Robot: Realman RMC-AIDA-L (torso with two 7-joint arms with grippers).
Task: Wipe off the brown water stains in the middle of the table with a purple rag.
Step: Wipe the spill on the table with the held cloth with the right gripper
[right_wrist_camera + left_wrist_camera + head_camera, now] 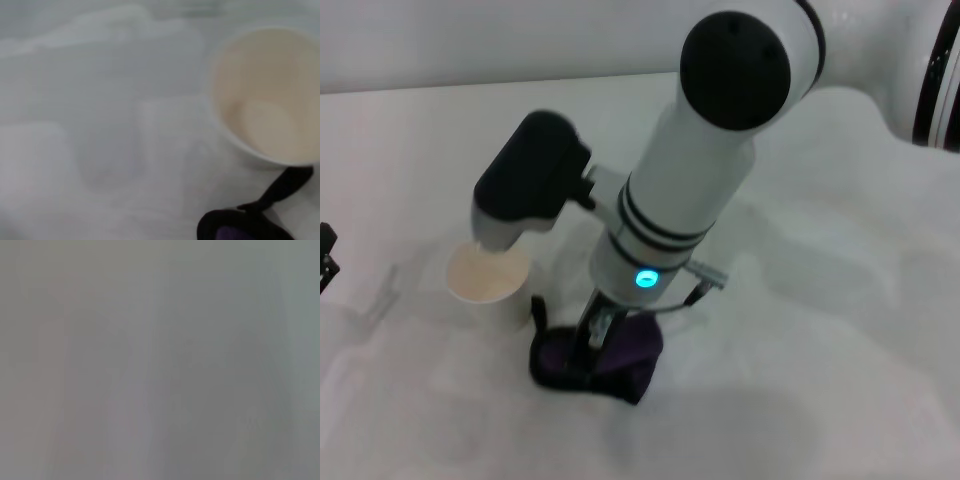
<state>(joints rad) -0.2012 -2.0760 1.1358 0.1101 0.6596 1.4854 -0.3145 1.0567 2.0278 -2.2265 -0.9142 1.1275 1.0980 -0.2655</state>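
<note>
The purple rag (625,358) lies bunched on the white table (800,400) just in front of a paper cup. My right gripper (594,338) comes straight down into the rag's middle and is shut on it. In the right wrist view a corner of the rag (235,229) and its black loop tab (286,186) show beside the cup. The brown water stains are not visible in any view. My left gripper (326,255) is only a black sliver at the far left edge. The left wrist view is plain grey.
A white paper cup (488,278) with a tan inside stands upright, touching the rag's left side; it also fills the corner of the right wrist view as the cup (267,100). The right arm's black wrist camera housing (530,175) hangs above it.
</note>
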